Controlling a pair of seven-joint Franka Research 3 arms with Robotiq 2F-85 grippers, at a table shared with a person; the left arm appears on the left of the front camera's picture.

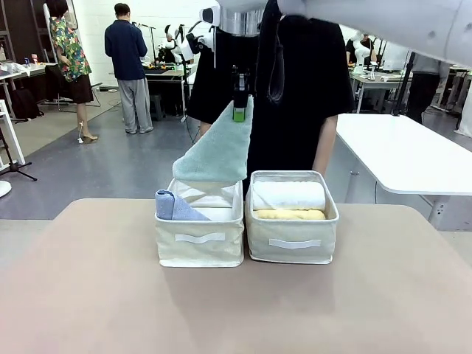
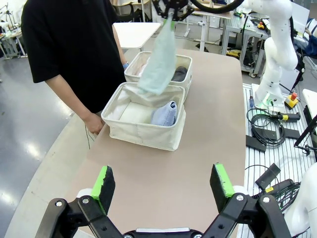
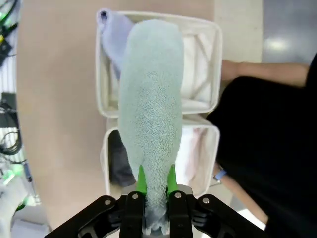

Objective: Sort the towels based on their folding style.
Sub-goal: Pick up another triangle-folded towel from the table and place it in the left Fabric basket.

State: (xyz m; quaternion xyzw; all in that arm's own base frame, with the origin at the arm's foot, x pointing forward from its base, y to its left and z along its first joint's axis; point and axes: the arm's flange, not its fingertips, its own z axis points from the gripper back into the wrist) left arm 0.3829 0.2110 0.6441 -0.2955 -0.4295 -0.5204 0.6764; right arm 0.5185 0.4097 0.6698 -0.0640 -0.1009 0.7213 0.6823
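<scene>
My right gripper [image 1: 239,110] [image 3: 155,181] is shut on the narrow tip of a pale teal cone towel [image 1: 217,155] [image 2: 159,59] [image 3: 151,109]. The towel hangs wide end down over the left cream bin [image 1: 199,251], close to its back rim. A lavender-blue cone towel [image 1: 173,206] [image 2: 165,114] [image 3: 113,37] lies in that bin. The right bin [image 1: 291,254] holds a white roll [image 1: 287,195], a yellow roll [image 1: 289,214] and a dark grey roll [image 2: 179,74] [image 3: 119,161]. My left gripper [image 2: 162,181] stands open above bare table, well short of the bins.
A person in black stands just behind the bins, one hand [image 2: 94,122] at the table edge beside the left bin. A white table [image 1: 405,151] stands to the far right. The tan tabletop [image 1: 236,310] in front of the bins is free.
</scene>
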